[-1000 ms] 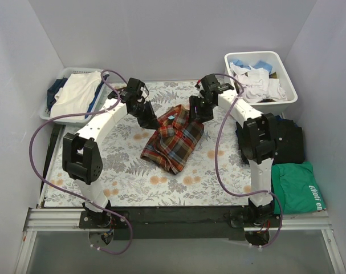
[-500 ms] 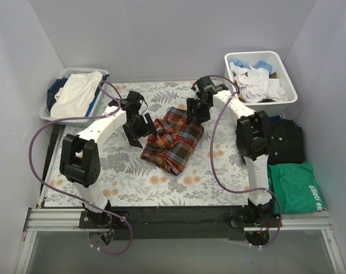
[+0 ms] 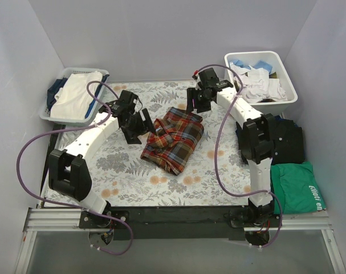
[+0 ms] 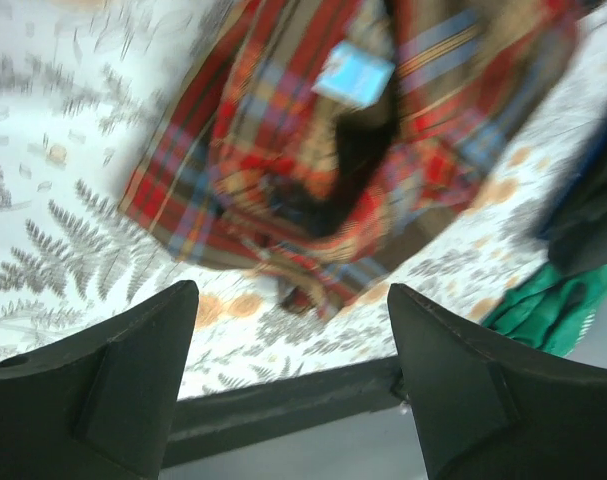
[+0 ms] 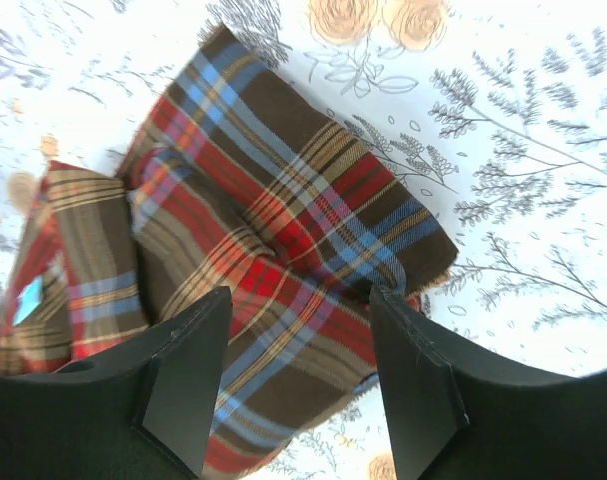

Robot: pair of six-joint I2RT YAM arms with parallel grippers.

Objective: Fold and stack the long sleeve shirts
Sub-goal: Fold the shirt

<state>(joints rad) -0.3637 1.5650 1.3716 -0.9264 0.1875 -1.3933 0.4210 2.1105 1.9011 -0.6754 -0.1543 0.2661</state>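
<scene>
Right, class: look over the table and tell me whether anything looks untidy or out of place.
The plaid shirt sits askew, rumpled and gaping along its fold, with its blue label exposed. It is not a neat fold yet.

Shirt: plaid in red, brown, blue and yellow, with a light-blue tag. The table cover is white with grey fern prints and peach-orange flowers. Other clothes: a black folded pile and a green garment with white lettering. The white bin holds white and blue pieces, and the pale basket holds white and navy ones. Arms are white with black joints; walls are pale lilac-grey.
</scene>
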